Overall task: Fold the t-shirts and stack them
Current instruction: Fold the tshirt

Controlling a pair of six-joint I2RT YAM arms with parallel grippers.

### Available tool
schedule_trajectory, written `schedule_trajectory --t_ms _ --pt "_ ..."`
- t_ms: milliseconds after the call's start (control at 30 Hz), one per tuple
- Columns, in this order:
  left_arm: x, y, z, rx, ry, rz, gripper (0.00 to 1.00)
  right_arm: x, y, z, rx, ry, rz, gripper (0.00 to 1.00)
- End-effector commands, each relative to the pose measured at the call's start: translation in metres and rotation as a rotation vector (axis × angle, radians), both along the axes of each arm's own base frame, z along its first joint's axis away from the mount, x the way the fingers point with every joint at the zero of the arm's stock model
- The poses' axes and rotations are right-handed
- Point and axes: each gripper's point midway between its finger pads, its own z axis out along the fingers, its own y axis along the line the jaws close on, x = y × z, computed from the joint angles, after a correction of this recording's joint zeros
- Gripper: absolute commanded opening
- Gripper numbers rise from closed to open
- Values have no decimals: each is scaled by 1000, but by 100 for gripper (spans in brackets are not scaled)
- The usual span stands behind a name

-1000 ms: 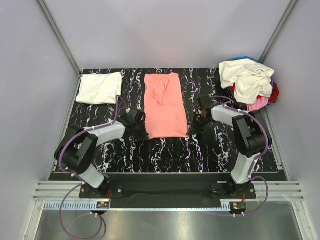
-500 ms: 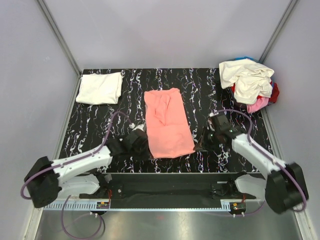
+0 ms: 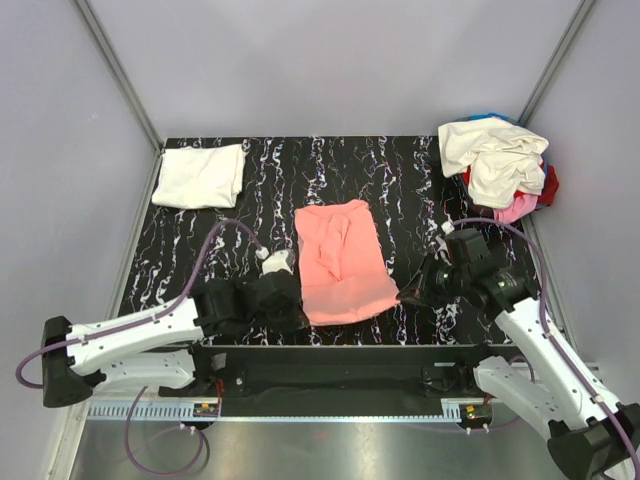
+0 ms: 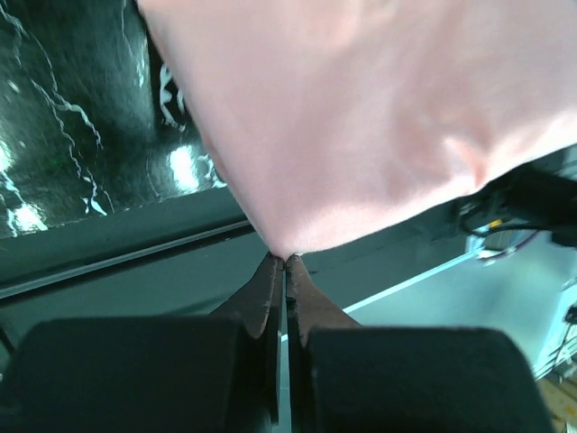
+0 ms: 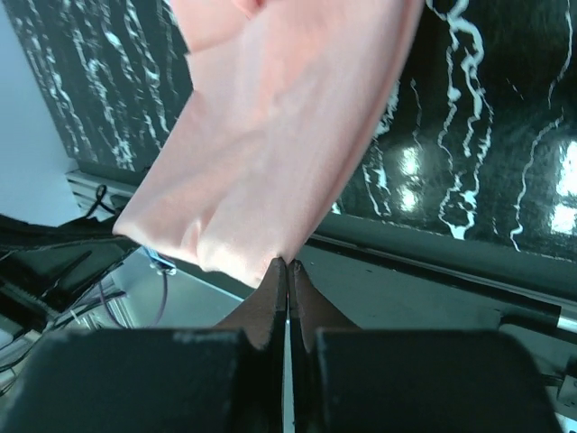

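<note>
At the desk (image 3: 180, 255) edge, my left hand (image 4: 285, 262) pinches the salmon shirt (image 3: 345, 262). My right hand (image 5: 288, 264) grips it too.

Overhead and close wrist views share salmon t-shirt (image 3: 343, 262).

light: bright, even, overhead | shadows: faint | glare: spots on glossy surface (image 4: 185, 167) | salmon-pink t-shirt (image 4: 361, 108) washed out | wrist views soft

I note a black tabletop (image 3: 420, 185) with white marble-like veins, glare spots near its front edge in the wrist views, plain grey walls (image 3: 330, 70) on three sides, a slanted metal post (image 3: 115, 70) at each far corner, a slotted aluminium rail (image 3: 340, 402) along the near edge, a shiny steel sheet (image 3: 340, 445) in front of it.
</note>
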Motion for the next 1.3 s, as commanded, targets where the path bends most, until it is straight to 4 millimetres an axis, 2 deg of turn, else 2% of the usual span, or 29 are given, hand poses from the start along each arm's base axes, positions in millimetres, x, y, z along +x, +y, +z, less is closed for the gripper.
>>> schedule_trajectory --t_ms 0,33,67,100,133,233,600,667,700,733,800,833,867,900,933,967,1000,1033,1067,1100,1133,1167,1200,1233,1267 --pt "28 11 43 22 -123 76 0 16 0 21 -35 -40 -6 0" --pt "31 16 44 41 -123 79 0 25 0 30 -48 -76 -13 0" --pt "41 19 53 30 -132 105 0 30 0 33 -55 -84 -17 0" --pt "43 19 54 36 -137 90 0 36 1 31 -75 -68 -16 0" --pt "48 20 56 33 -142 93 0 45 0 40 -91 -102 -17 0" --pt "64 23 58 32 -150 103 0 65 2 45 -127 -121 -19 0" --pt "120 25 50 29 -138 104 0 113 9 37 -196 -107 -14 0" --pt "133 28 54 25 -141 120 0 126 8 44 -199 -127 -19 0" --pt "138 27 51 27 -131 101 0 133 9 38 -210 -104 -19 0" --pt "151 31 56 19 -140 126 0 144 8 46 -211 -128 -23 0" --pt "165 29 50 20 -113 105 0 166 4 35 -267 -111 -43 0" --pt "177 29 59 9 -124 110 0 183 4 46 -280 -149 -50 0" --pt "194 34 46 35 -88 116 0 201 0 25 -308 -99 -57 0" --pt "211 34 57 26 -107 123 0 223 0 36 -312 -127 -68 0" --pt "224 36 54 34 -101 126 0 240 -1 33 -313 -119 -79 0" --pt "244 47 51 43 -97 156 0 261 0 -1 -326 -46 -65 0" --pt "257 47 23 66 -13 140 0 300 3 27 -285 -123 -88 6" --pt "280 49 31 50 -25 160 2 310 5 20 -289 -88 -45 29" --pt "296 52 2 38 58 148 13 327 11 -25 -308 -1 -1 56" --pt "321 48 13 9 18 132 35 347 6 5 -347 -50 -31 92" --pt "332 52 4 26 43 137 55 356 8 -1 -350 -46 -9 99" --pt "341 63 -26 75 114 162 76 362 12 -28 -349 1 18 100" --pt "344 66 -25 79 138 167 79 364 14 -15 -340 -28 30 100" --pt "345 67 -29 72 147 170 83 364 14 -19 -344 -20 35 100" --pt "354 65 -17 46 82 169 95 360 13 -1 -339 -54 27 100"
